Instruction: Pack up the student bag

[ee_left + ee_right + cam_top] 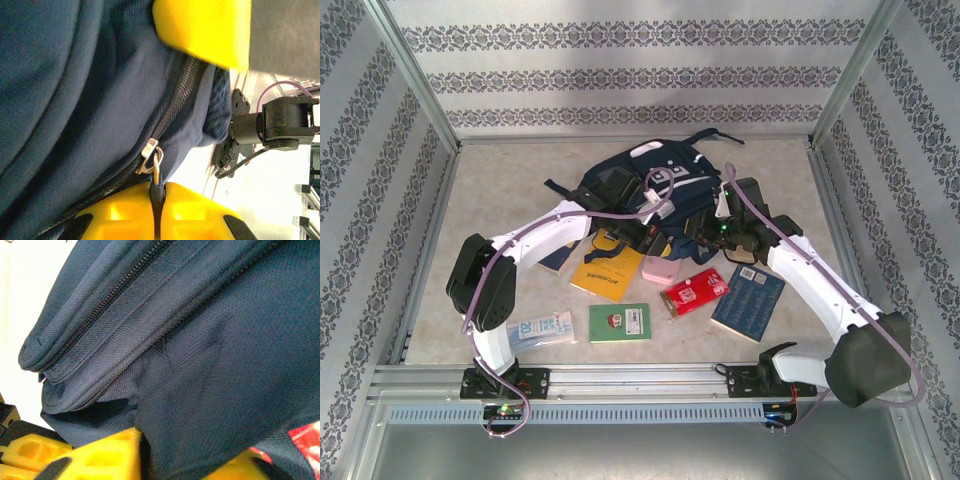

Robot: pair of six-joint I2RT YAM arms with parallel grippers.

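Table (pixel 520 190) first. The student bag (pixel 660 185) sits crumpled mid-table toward the far side, w/ both arms reaching into it, one from each side. On the near side, btwn the arms, lie a blue book (pixel 748 300), yellow book (pixel 608 268), green booklet (pixel 620 322), red packet (pixel 697 292), blue-white pack (pixel 542 328) & a pink case (pixel 660 270), the case just beside the bag's near edge. At the bag, the left gripper (pixel 157 210) is pinched tight on the black tab of the zipper pull (pixel 152 155), navy cloth crowding in above. The right gripper (pixel 185 455) has its fingers partway apart, bag cloth sagging btwn & against them. Can't tell if it's actually gripped.
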